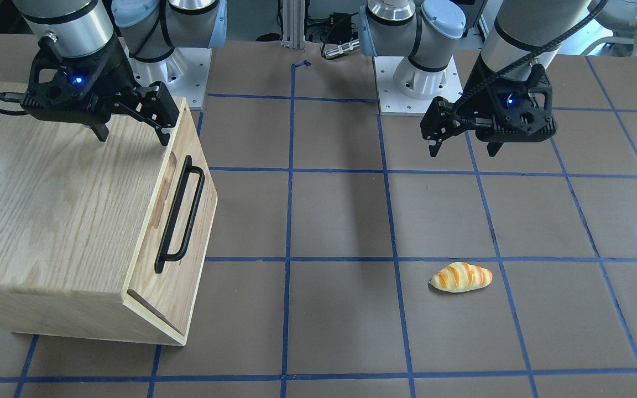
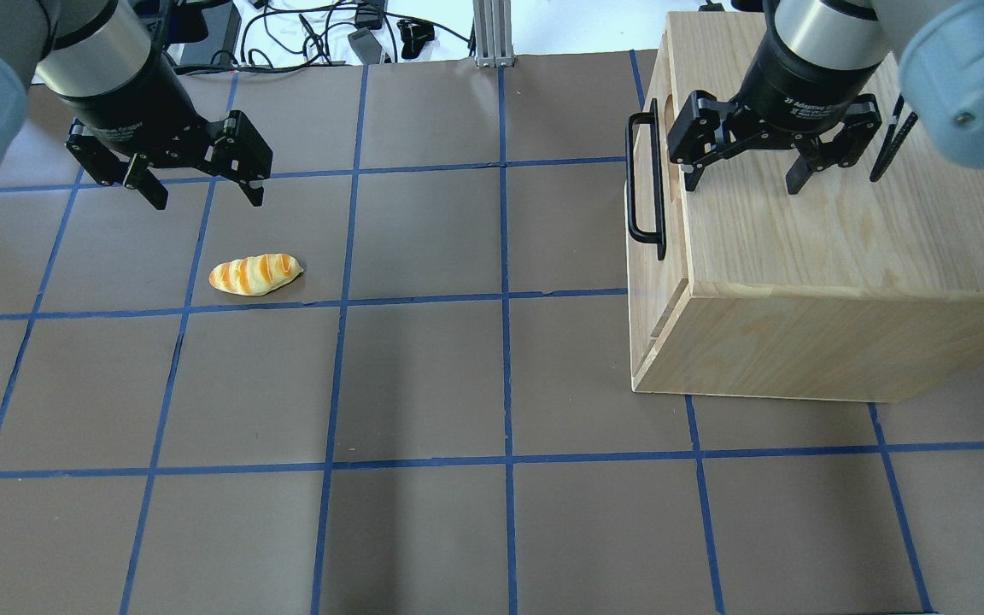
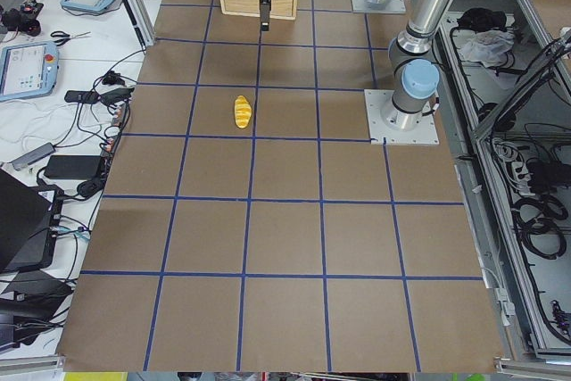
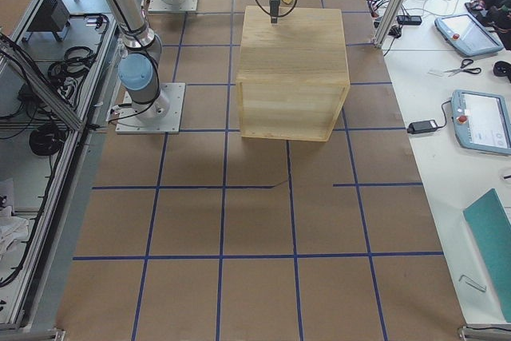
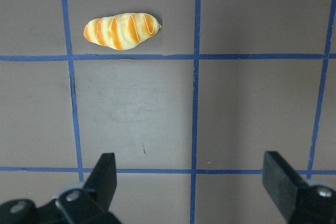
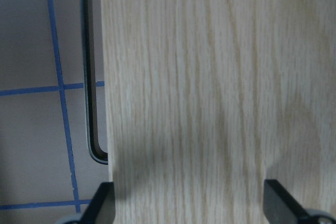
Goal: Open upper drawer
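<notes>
The upper drawer's light-wood front (image 1: pixel 152 243) faces the table's middle and sits flush in the cabinet. Its long black bar handle (image 1: pixel 193 213) lies over an oval recess. The handle also shows in the overhead view (image 2: pixel 634 184) and the right wrist view (image 6: pixel 89 77). My right gripper (image 1: pixel 132 135) hangs open and empty over the cabinet top, just behind the front edge (image 2: pixel 741 184). It is above and inboard of the handle and does not touch it. My left gripper (image 2: pixel 206 199) is open and empty above the mat, far from the drawer (image 1: pixel 462 150).
The large oak-grain cabinet (image 2: pixel 842 256) stands on the brown, blue-taped mat on my right side. A toy bread roll (image 2: pixel 254 274) lies on the mat below my left gripper and shows in the left wrist view (image 5: pixel 122 31).
</notes>
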